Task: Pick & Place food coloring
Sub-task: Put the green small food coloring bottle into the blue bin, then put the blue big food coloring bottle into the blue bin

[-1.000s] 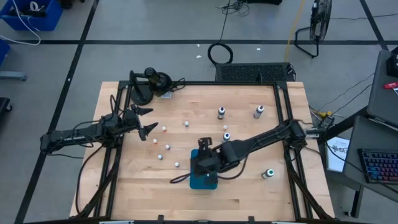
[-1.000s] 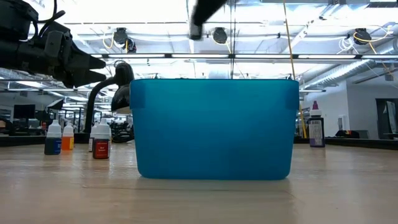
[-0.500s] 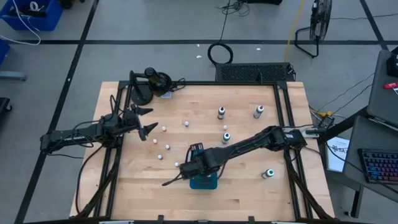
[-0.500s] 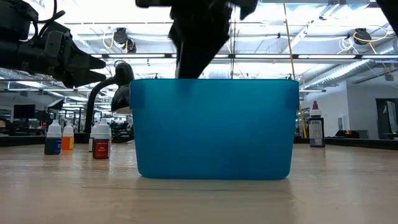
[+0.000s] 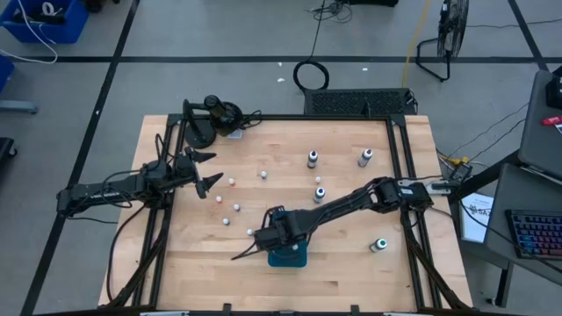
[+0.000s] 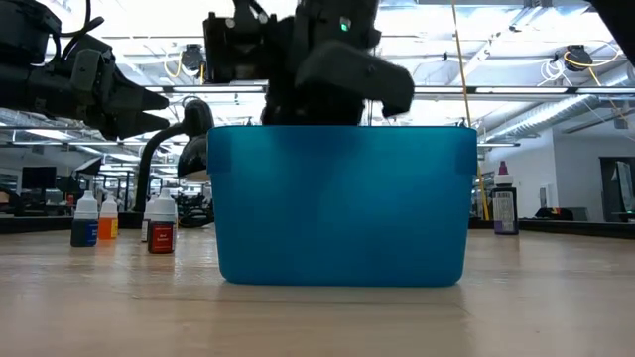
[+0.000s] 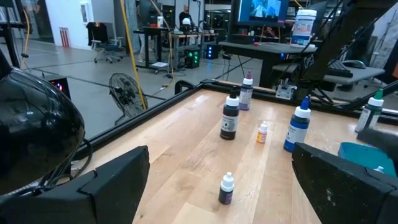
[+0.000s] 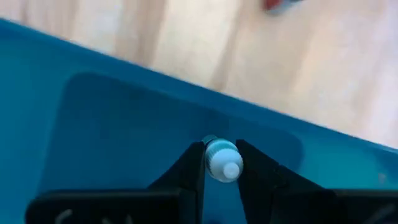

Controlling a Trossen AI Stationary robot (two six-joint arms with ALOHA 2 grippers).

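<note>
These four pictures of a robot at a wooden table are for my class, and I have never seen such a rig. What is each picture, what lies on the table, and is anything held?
Two dark robot arms work at a wooden table. One picture looks straight down from above, one looks level along the tabletop, and two come from cameras on the arms' wrists. Small food coloring bottles with white caps stand scattered on the wood. A teal tray sits near the front edge. The right gripper is over the tray, shut on one tiny bottle, seen from its cap. The left gripper waits open near the table's left side, holding nothing.
</note>
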